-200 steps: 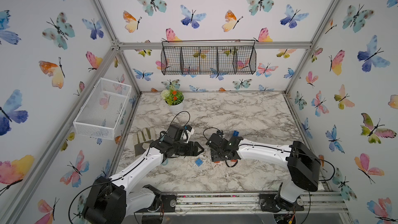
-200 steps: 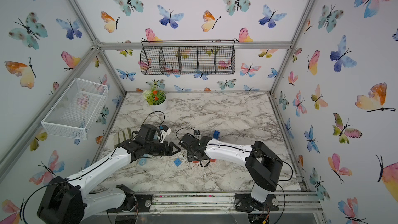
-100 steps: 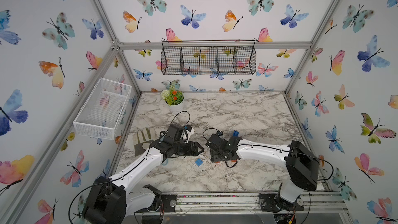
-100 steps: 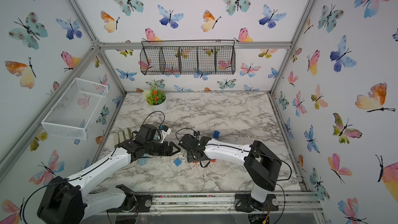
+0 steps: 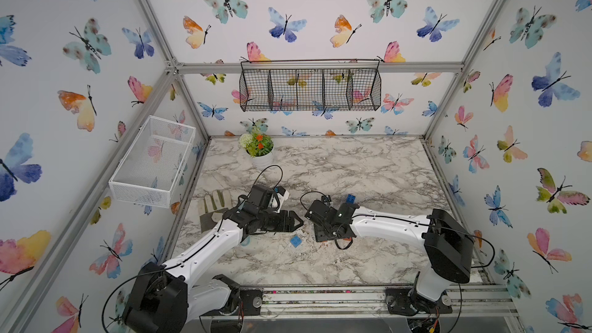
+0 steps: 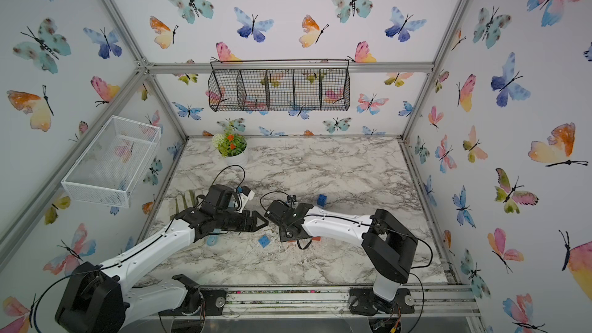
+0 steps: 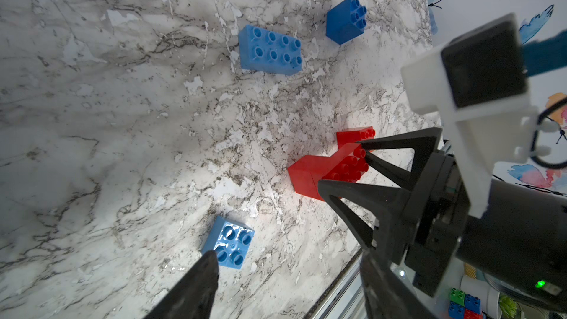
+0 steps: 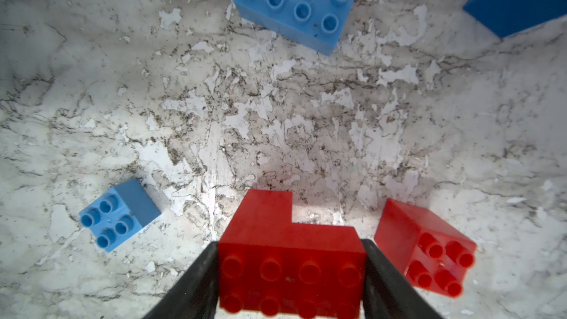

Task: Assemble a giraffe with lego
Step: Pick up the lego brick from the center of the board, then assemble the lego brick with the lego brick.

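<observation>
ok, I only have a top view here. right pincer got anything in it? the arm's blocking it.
Observer: Yes. In the right wrist view the right pincer clamps both ends of the red oblong brick, which has a red square brick joined to it.
Operator: other red square?
Observer: Loose. The second red square brick lies beside that pair, not touching.
Operator: left pincer?
Observer: Open and empty in the left wrist view. The left pincer is next to the light blue square brick.

The grey-veined marble bench (image 5: 368,168) carries a white-potted flowering plant (image 5: 258,152) at eleven o'clock, striped fabric gloves (image 5: 213,203) at nine, and a pale blue square plastic brick (image 5: 296,241) near six.
</observation>
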